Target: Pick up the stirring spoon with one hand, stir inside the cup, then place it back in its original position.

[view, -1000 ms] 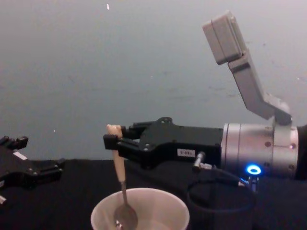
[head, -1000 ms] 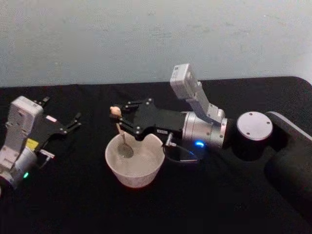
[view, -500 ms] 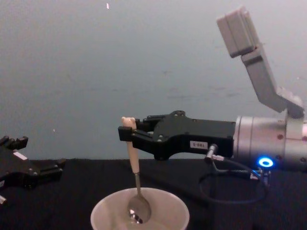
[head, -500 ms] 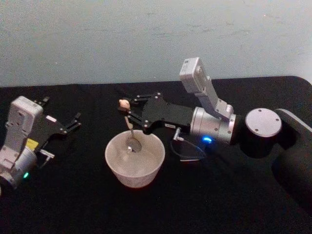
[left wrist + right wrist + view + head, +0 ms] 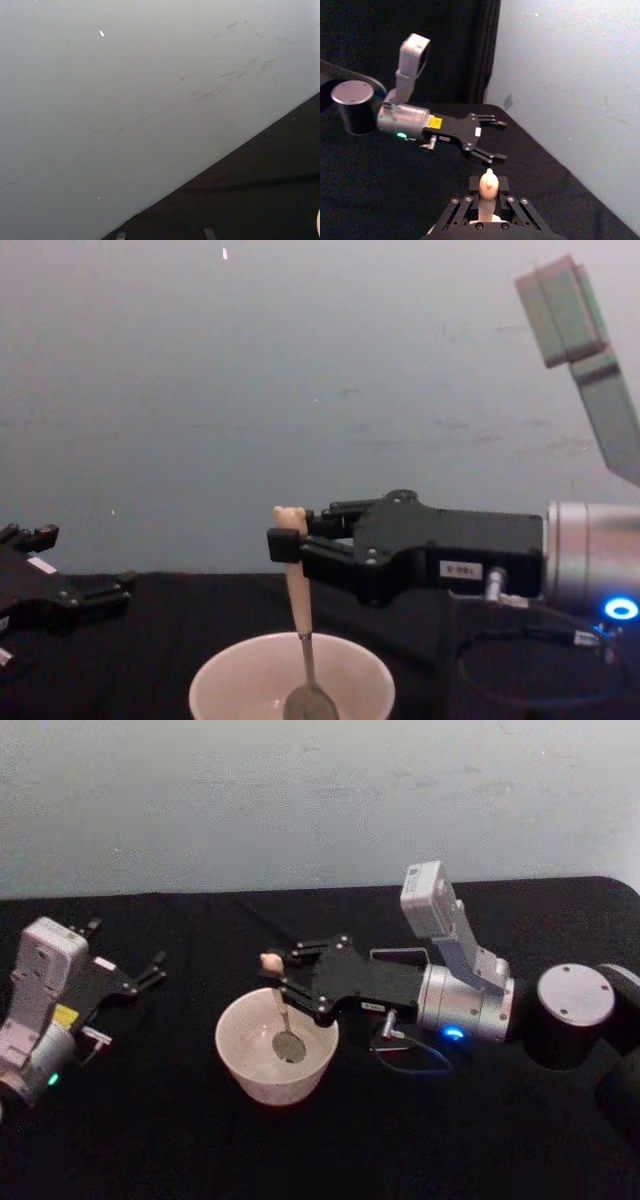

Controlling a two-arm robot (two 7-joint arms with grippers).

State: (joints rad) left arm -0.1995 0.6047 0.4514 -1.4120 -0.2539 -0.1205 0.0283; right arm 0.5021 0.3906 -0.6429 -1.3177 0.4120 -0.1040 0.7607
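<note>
Right pincer (image 5: 277, 972) clenches the single stirring spoon (image 5: 281, 1012) by its beige handle, metal bowl dipped inside the one cup (image 5: 270, 1092) on the tabletop (image 5: 400, 1150); left pincer (image 5: 152, 970) sits released, well apart.

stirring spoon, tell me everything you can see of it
The stirring spoon has a beige handle topped by a small rounded head, a thin metal neck and a shiny round bowl. It hangs nearly upright, with the right claw shut on the handle just under the head. Its bowl sits low inside the cream cup, near the middle.
</note>
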